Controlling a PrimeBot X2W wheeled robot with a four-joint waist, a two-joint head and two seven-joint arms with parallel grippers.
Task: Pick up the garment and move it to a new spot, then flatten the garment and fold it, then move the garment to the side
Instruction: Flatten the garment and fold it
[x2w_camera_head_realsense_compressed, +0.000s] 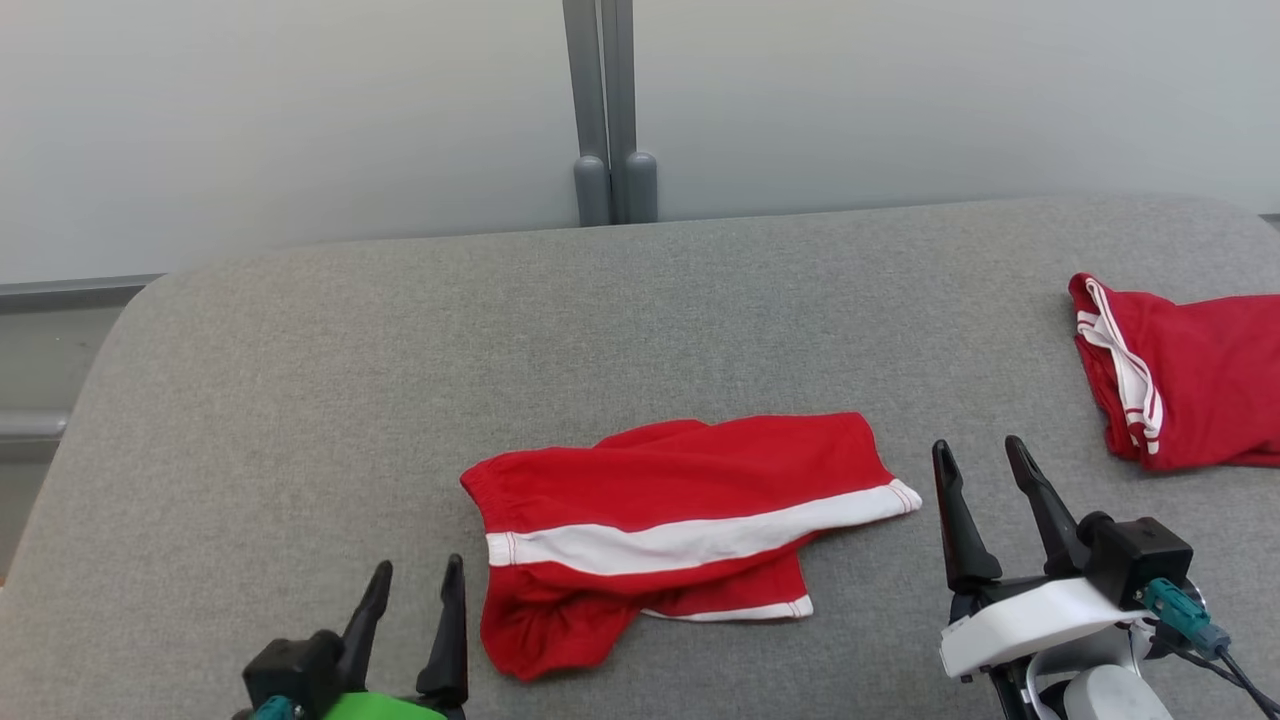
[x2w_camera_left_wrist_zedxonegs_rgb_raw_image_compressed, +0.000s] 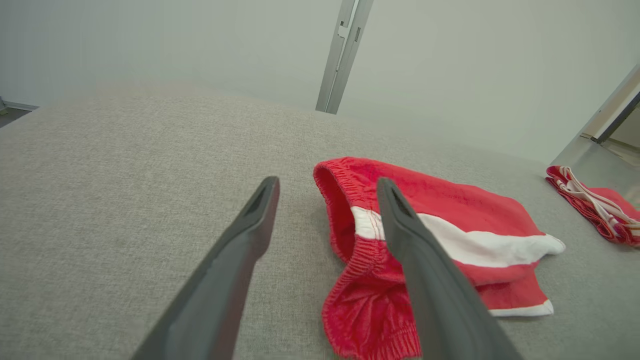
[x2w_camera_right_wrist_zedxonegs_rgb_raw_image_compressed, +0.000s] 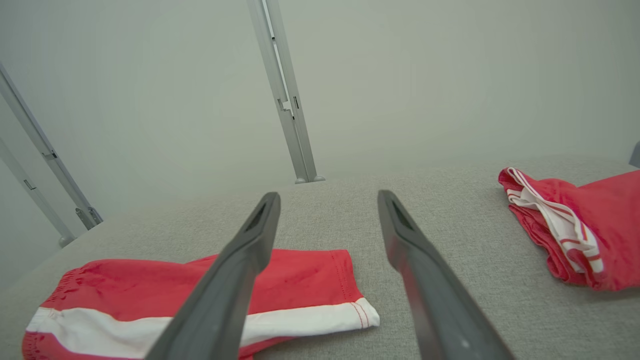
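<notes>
Two grippers sat low in the head view, both empty. The left gripper (x2w_camera_head_realsense_compressed: 419, 568) was at the bottom left of the frame, its dark fingers spread apart and pointing up the frame. The right gripper (x2w_camera_head_realsense_compressed: 977, 446) stood at the lower right on its white wrist, fingers likewise spread and leaning slightly leftward.

Between them, at the bottom centre, lay the garment (x2w_camera_head_realsense_compressed: 680, 500), red shorts with a broad white stripe. It was rumpled, one leg doubled partly under the other, with the elastic waistband toward the left gripper and the white-edged hem toward the right gripper. Neither gripper touched it; the left was just beside the waistband and the right near the hem.

A second red garment (x2w_camera_head_realsense_compressed: 1190, 380) with white trim lay folded at the right edge of the frame, well apart from the first. Both rested on a grey fabric surface (x2w_camera_head_realsense_compressed: 400, 350) with rounded far corners. Beyond it stood a pale wall (x2w_camera_head_realsense_compressed: 250, 120), split at upper centre by a grey post (x2w_camera_head_realsense_compressed: 610, 110).
</notes>
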